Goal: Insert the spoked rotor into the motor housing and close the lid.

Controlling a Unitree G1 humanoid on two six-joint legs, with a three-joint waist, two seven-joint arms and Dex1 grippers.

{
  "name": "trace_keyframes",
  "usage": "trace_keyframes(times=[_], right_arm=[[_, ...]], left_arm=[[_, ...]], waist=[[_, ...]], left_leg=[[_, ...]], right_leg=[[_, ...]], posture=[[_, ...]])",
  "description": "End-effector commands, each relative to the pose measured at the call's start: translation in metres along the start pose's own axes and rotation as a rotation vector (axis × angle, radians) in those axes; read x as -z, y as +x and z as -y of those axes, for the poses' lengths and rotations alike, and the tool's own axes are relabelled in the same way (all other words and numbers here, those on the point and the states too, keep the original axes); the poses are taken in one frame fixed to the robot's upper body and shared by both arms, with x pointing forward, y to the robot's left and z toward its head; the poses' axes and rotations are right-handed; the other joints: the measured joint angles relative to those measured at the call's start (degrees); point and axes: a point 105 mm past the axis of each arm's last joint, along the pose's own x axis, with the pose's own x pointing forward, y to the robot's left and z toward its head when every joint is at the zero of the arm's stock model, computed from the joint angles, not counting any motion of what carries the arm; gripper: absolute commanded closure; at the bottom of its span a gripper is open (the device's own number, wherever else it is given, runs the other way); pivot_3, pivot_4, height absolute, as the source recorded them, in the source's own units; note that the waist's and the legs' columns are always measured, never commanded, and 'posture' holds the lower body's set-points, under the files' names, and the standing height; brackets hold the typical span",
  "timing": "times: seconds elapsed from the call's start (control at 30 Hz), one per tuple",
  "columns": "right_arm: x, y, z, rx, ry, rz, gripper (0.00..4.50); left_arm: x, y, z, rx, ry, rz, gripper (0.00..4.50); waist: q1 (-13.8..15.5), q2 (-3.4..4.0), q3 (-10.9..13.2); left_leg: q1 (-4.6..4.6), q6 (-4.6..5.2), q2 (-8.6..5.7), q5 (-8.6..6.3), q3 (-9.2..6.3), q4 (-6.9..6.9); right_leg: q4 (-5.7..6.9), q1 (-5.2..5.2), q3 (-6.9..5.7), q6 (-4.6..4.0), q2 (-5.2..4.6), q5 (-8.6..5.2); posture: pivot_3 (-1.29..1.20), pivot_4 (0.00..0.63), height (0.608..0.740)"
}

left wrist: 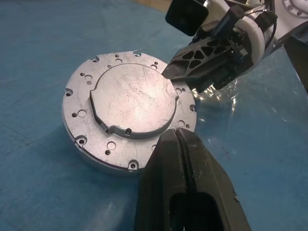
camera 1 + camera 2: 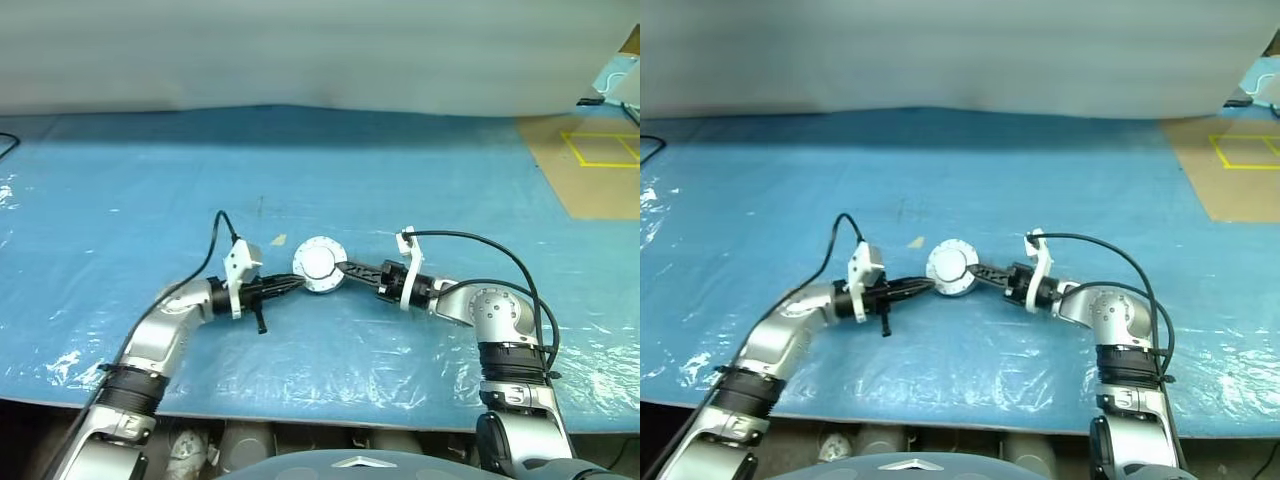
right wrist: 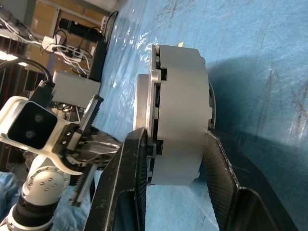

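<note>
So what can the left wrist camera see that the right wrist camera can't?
Left wrist view: the flat face of the lid, with its raised middle plate and small holes, and the shut left gripper at its edge.

Right wrist view: the round motor housing from the side, with the seam under the lid, and the right gripper shut on it, one finger on each face.

Both: the closed-up motor over the blue table cover, and the other arm's gripper.
</note>
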Motion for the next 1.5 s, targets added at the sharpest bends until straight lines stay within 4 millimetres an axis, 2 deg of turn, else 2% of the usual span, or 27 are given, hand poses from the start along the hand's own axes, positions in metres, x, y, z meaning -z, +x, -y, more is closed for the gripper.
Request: trace_keyframes(times=[0.03, 0.27, 0.37, 0.47, 0.53, 0.6, 0.77, 0.93, 1.13, 1.27, 1.37, 1.5], right_arm=[[0.006, -0.003, 0.013, 0.077, 0.043, 0.006, 3.21], [-0.027, 0.003, -0.022, -0.092, 0.069, 0.138, 3.21], [-0.043, 0.009, -0.042, -0.146, 0.04, 0.188, 3.21], [-0.054, 0.013, -0.057, -0.192, 0.027, 0.215, 3.21], [-0.06, 0.016, -0.068, -0.22, 0.022, 0.231, 3.21], [-0.064, 0.018, -0.075, -0.236, 0.018, 0.238, 3.21], [-0.075, 0.021, -0.087, -0.277, 0.029, 0.269, 3.21], [-0.079, 0.023, -0.103, -0.327, 0.033, 0.263, 3.21], [-0.076, 0.019, -0.12, -0.413, 0.034, 0.236, 3.21], [-0.07, 0.019, -0.122, -0.419, 0.034, 0.202, 3.21], [-0.068, 0.019, -0.124, -0.418, 0.029, 0.19, 3.21], [-0.066, 0.021, -0.124, -0.411, 0.025, 0.175, 3.21]], left_arm=[[-0.025, -0.011, 0.004, 0.017, -0.096, 0.075, 4.5], [-0.049, -0.031, -0.025, -0.158, -0.285, 0.256, 4.5], [-0.051, -0.039, -0.031, -0.173, -0.408, 0.303, 4.5], [-0.048, -0.045, -0.038, -0.218, -0.46, 0.328, 4.5], [-0.048, -0.049, -0.042, -0.247, -0.512, 0.361, 4.13], [-0.054, -0.052, -0.04, -0.228, -0.565, 0.401, 3.56], [-0.069, -0.058, -0.039, -0.181, -0.691, 0.546, 1.83], [-0.073, -0.053, -0.035, -0.156, -0.752, 0.594, 0.03], [-0.067, -0.039, -0.028, -0.123, -0.766, 0.554, 0.03], [-0.081, -0.034, -0.027, -0.066, -0.765, 0.626, 0.03], [-0.08, -0.027, -0.029, -0.047, -0.78, 0.627, 0.03], [-0.08, -0.01, -0.019, 0.041, -0.792, 0.61, 0.03]], waist=[[0.0, 0.0, 0.0], [0.0, 0.22, 0.2], [0.0, 0.23, 0.2], [0.0, 0.24, 0.2], [0.0, 0.24, 0.2], [0.0, 0.22, 0.2], [0.2, 0.22, 0.2], [0.2, 0.19, 0.2], [0.3, 0.18, 0.2], [0.4, 0.13, 0.3], [0.4, 0.12, 0.3], [0.5, 0.1, 0.3]], left_leg=[[0.01, 0.0, 0.0, 0.0, 0.01, 0.0], [-0.18, 0.0, -0.01, 0.0, 0.02, 0.0], [-0.59, -0.02, -0.02, 0.02, 0.05, 0.04], [-0.85, -0.04, -0.11, 0.04, 0.05, 0.12], [-0.91, -0.06, -0.09, 0.03, 0.02, 0.12], [-0.95, -0.08, -0.08, 0.01, 0.0, 0.12], [-0.99, -0.1, -0.08, 0.0, -0.04, 0.15], [-1.02, -0.1, -0.08, 0.0, -0.06, 0.29], [-1.0, -0.11, -0.08, 0.01, -0.08, 0.33], [-1.03, -0.11, -0.09, 0.01, -0.11, 0.39], [-1.01, -0.11, -0.09, 0.01, -0.15, 0.49], [-0.93, -0.11, -0.11, 0.01, -0.15, 0.62]], right_leg=[[0.0, 0.0, 0.0, 0.0, 0.0, 0.0], [0.0, -0.15, 0.01, -0.01, 0.0, 0.01], [0.1, -0.6, 0.0, -0.03, 0.05, 0.05], [0.14, -0.82, -0.04, -0.03, 0.17, 0.08], [0.13, -0.83, -0.13, 0.01, 0.17, 0.1], [0.13, -0.83, -0.19, 0.06, 0.17, 0.13], [0.14, -0.82, -0.23, 0.07, 0.15, 0.14], [0.17, -0.81, -0.23, 0.08, 0.14, 0.14], [0.23, -0.79, -0.23, 0.23, 0.15, 0.23], [0.28, -0.78, -0.24, 0.27, 0.15, 0.25], [0.48, -0.78, -0.26, 0.28, 0.14, 0.26], [0.77, -0.79, -0.22, 0.29, 0.1, 0.24]], posture=[[0.0, 0.15, 0.74], [0.0, 0.15, 0.74], [0.0, 0.15, 0.74], [0.0, 0.15, 0.74], [0.0, 0.15, 0.74], [0.0, 0.15, 0.74], [0.0, 0.15, 0.74], [0.0, 0.15, 0.74], [0.0, 0.15, 0.74], [0.0, 0.15, 0.74], [0.0, 0.15, 0.74], [0.0, 0.15, 0.74]])
